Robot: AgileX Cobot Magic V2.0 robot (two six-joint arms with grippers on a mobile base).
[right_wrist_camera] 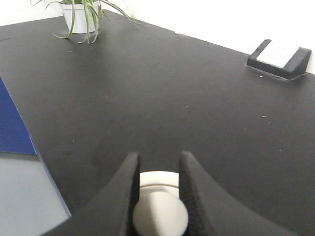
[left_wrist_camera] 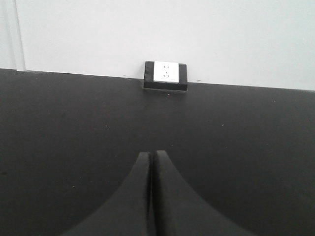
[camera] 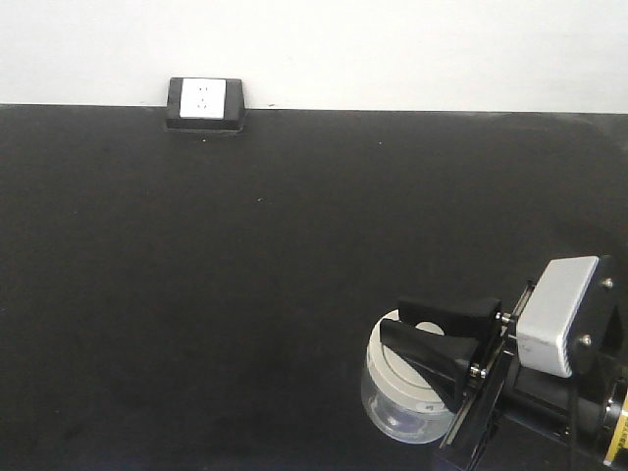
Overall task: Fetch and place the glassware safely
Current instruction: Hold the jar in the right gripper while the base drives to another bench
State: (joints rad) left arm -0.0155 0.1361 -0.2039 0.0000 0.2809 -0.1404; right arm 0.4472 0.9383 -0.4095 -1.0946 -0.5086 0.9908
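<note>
The glassware is a small squat clear jar [camera: 400, 404] with a wide off-white lid [camera: 392, 361]. It is at the front right of the black table [camera: 245, 255]; I cannot tell whether it rests on the table or hangs just above it. My right gripper [camera: 394, 322] reaches in from the right, and its black fingers are shut on the lid's central knob [right_wrist_camera: 160, 216]. In the right wrist view the gripper [right_wrist_camera: 158, 158] has the knob between its fingers. My left gripper [left_wrist_camera: 151, 154] is shut and empty above bare table. It is out of the front view.
A black box with a white power socket [camera: 204, 103] sits at the table's back edge against the white wall; it also shows in the left wrist view [left_wrist_camera: 165, 75] and the right wrist view [right_wrist_camera: 279, 58]. A potted plant [right_wrist_camera: 81, 14] and a blue and grey panel [right_wrist_camera: 15, 162] are on the left of the right wrist view.
</note>
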